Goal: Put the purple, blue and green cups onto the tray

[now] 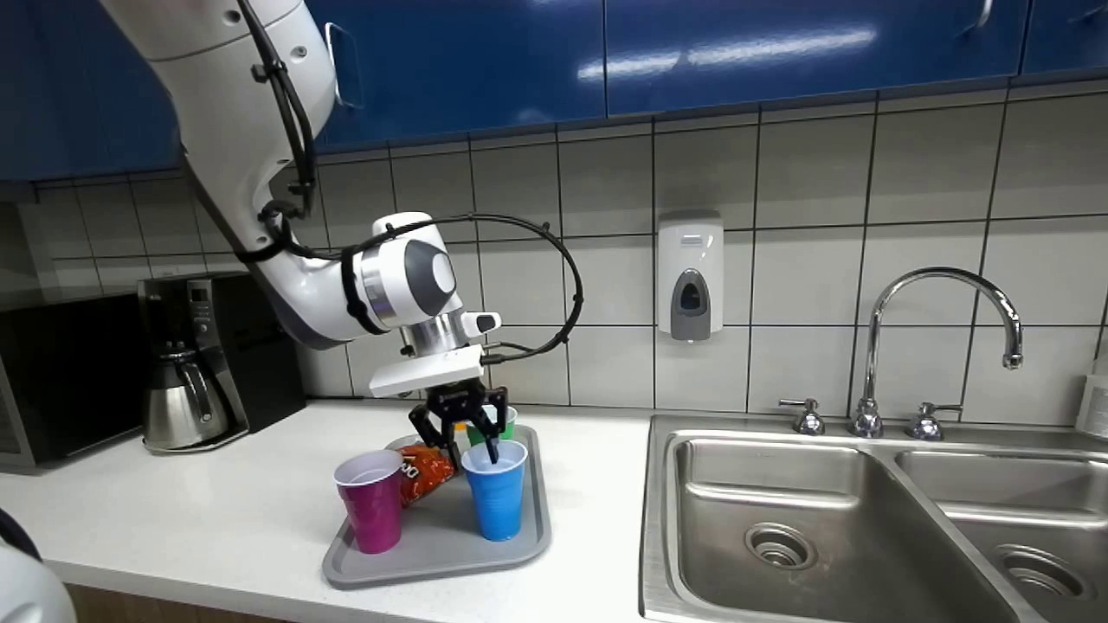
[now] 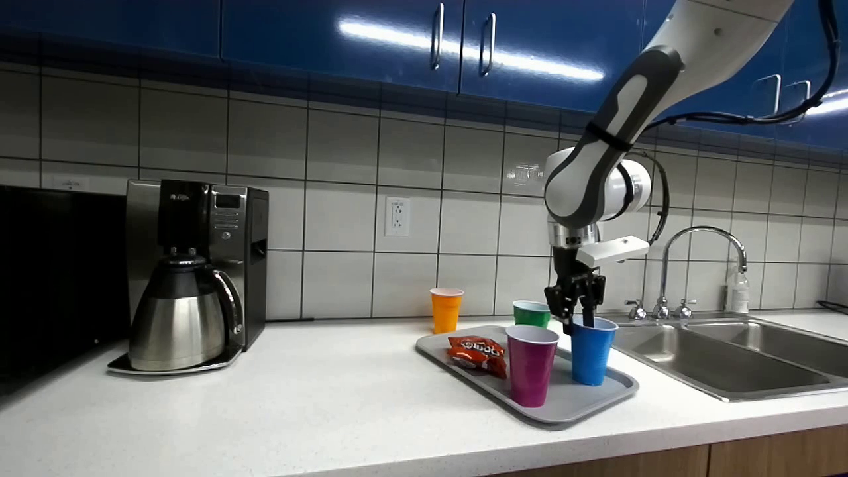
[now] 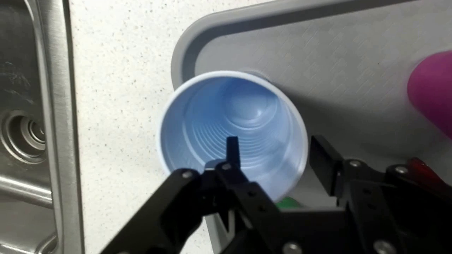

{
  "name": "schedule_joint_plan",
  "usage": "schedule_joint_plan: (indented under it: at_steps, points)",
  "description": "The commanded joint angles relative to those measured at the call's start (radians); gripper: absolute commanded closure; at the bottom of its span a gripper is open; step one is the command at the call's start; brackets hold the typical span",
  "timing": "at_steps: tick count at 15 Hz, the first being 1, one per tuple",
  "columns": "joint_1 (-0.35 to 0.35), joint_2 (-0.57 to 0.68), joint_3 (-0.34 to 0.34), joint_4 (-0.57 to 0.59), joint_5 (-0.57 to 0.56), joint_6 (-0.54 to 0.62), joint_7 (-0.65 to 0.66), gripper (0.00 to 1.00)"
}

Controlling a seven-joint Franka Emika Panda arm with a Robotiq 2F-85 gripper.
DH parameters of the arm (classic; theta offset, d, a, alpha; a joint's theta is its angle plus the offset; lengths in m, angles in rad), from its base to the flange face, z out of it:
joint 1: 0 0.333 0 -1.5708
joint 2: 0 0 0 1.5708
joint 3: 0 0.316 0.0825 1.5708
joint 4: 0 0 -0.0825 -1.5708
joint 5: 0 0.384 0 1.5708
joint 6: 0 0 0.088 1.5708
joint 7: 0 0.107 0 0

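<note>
The blue cup (image 1: 499,500) stands upright on the grey tray (image 2: 589,404), near its sink-side corner. My gripper (image 3: 273,148) reaches down at its rim with jaws apart: one finger (image 3: 232,151) is inside the cup, the other is outside the wall, with a visible gap to it in the wrist view. The purple cup (image 2: 532,371) is upright at the tray's front. Farther back the green cup (image 2: 532,315) shows only its upper part in both exterior views. Its base is hidden behind the blue cup in an exterior view and behind the purple cup from the other angle.
A red chip bag (image 2: 477,354) lies on the tray behind the purple cup. The orange cup (image 2: 446,310) stands on the counter past the tray's back. The steel sink (image 1: 770,510) and faucet (image 1: 935,275) are on one side, a coffee maker (image 2: 199,285) on the opposite side.
</note>
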Motion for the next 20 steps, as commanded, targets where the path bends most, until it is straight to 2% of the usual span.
schedule_joint_plan:
  at_steps: [1, 2, 4, 11, 20]
  points:
    - [-0.013, -0.037, 0.004, 0.008, 0.008, -0.025, -0.003, 0.13]
    - [-0.015, -0.047, 0.007, 0.012, 0.032, -0.04, -0.02, 0.05]
    - [-0.017, -0.064, 0.009, 0.022, 0.057, -0.05, -0.029, 0.0]
    - [-0.012, -0.073, 0.013, 0.092, 0.083, -0.06, 0.001, 0.0]
    - [0.015, 0.023, 0.042, 0.226, 0.07, -0.047, 0.095, 0.0]
